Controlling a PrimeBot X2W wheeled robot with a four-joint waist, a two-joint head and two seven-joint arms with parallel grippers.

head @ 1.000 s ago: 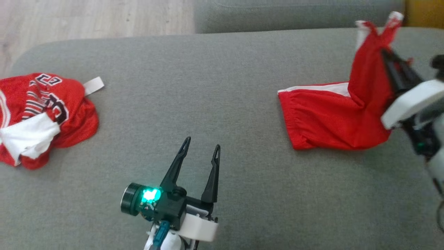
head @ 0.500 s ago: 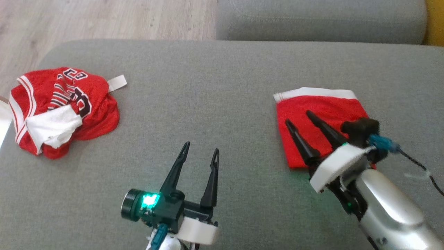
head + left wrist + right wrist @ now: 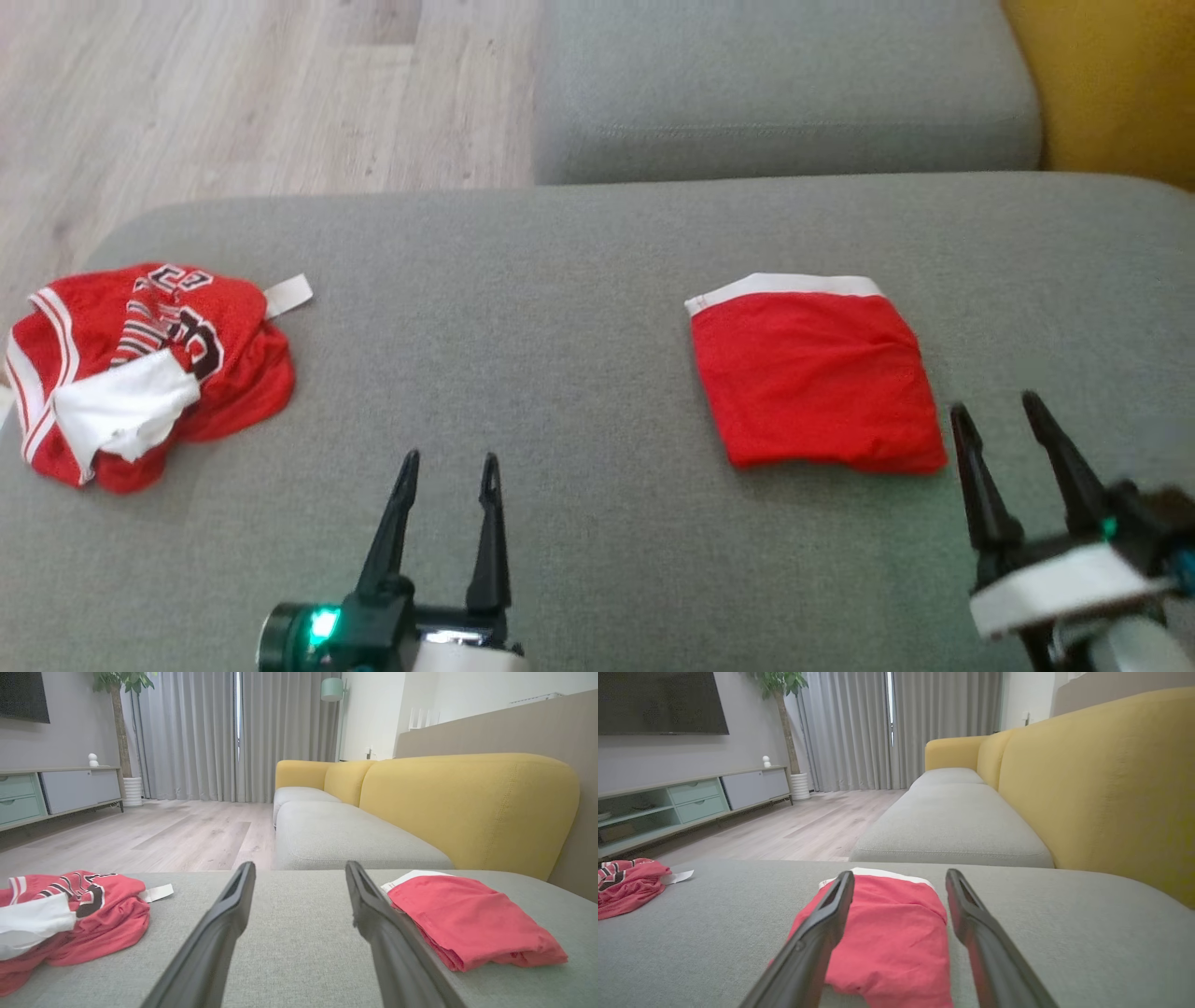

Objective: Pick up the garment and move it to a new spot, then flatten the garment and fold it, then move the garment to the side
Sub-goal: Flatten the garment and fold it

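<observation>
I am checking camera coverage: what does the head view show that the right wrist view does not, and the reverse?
Head view adds: the open left pincer. Right wrist view adds: the television, plant, curtains and low cabinet. Both share: the folded red garment, the crumpled jersey, the grey cushion, the open right pincer.

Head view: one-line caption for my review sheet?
Folded red shorts lie on the grey sofa seat, crumpled red jersey at left; open left hand and open right hand clear of both.

Crumpled red jersey (image 3: 149, 366) — small "23" seen upside down, larger black characters folded, not readable
</observation>
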